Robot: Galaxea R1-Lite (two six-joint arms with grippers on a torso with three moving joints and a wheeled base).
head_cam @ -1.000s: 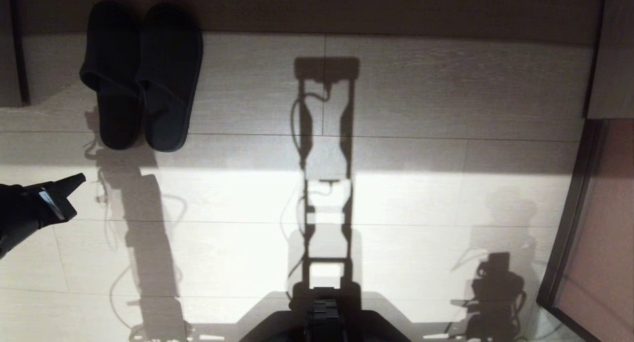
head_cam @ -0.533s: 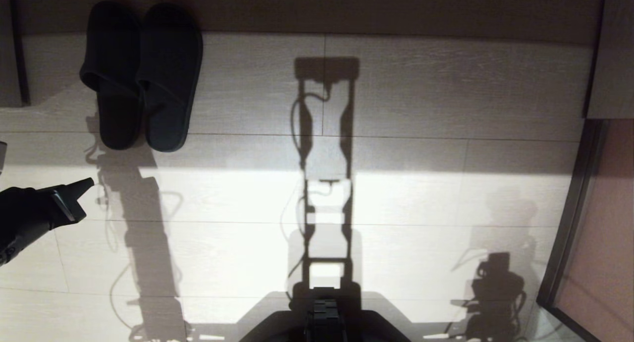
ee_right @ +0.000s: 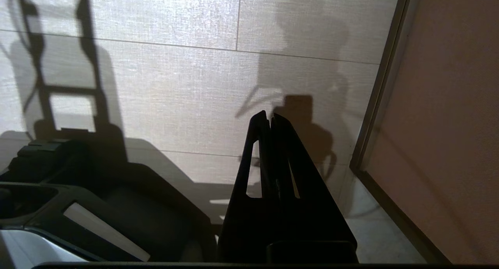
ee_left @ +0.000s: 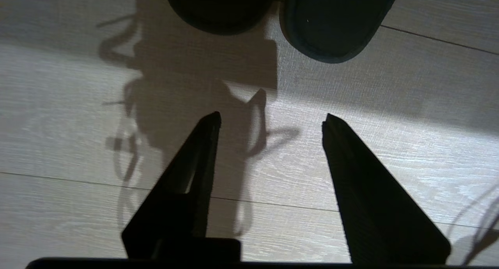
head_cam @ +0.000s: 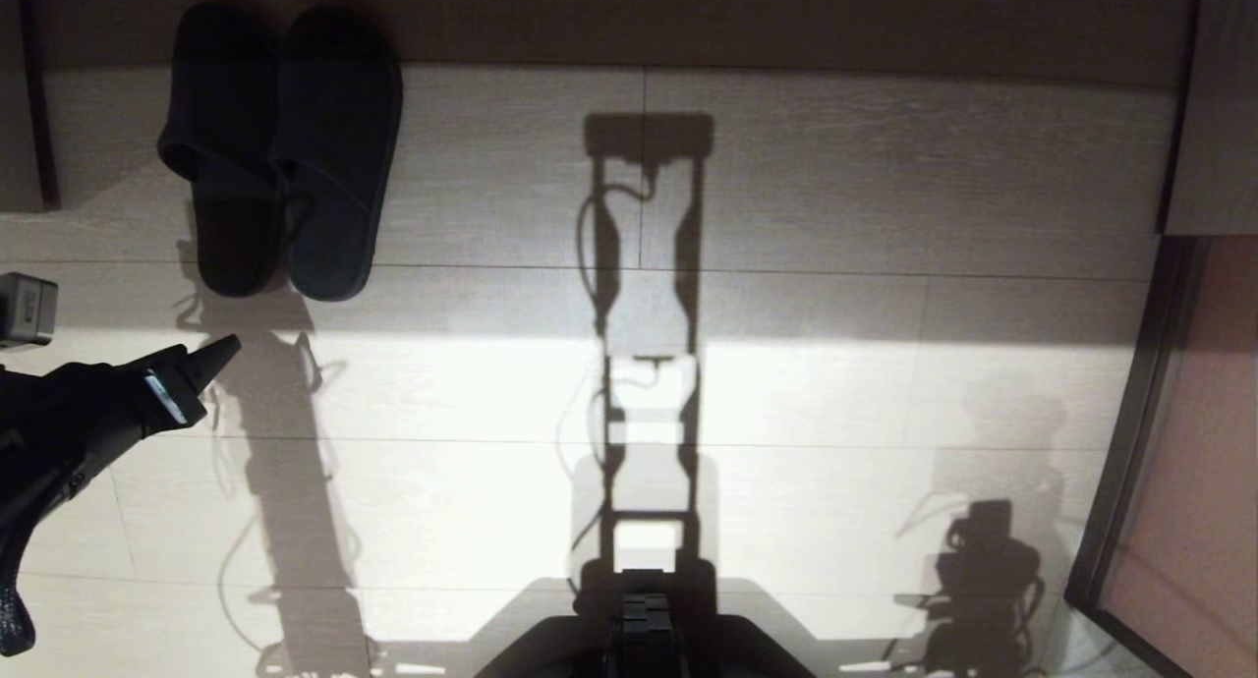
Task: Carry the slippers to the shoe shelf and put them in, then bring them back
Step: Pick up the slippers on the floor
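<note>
The slippers, a plain black pair, lie side by side on the pale floor at the far left, one (head_cam: 221, 147) next to the other (head_cam: 334, 152), toes toward the dark back strip. My left gripper (head_cam: 211, 356) hovers over the floor a short way in front of their heels. In the left wrist view it (ee_left: 271, 119) is open and empty, and the two heel ends (ee_left: 220, 7) (ee_left: 335, 19) lie just beyond its tips. My right gripper (ee_right: 269, 117) is shut, parked low beside the base. The shoe shelf is out of view.
A dark back strip (head_cam: 786, 15) runs between a side panel on the left (head_cam: 25, 118) and another on the right (head_cam: 1214, 98). A dark-framed pinkish panel (head_cam: 1189, 462) borders the floor on the right. My base (head_cam: 644, 639) is at the bottom centre.
My left gripper has moved to the right and forward, closer to the slippers' heels. The slippers and the right arm have not moved.
</note>
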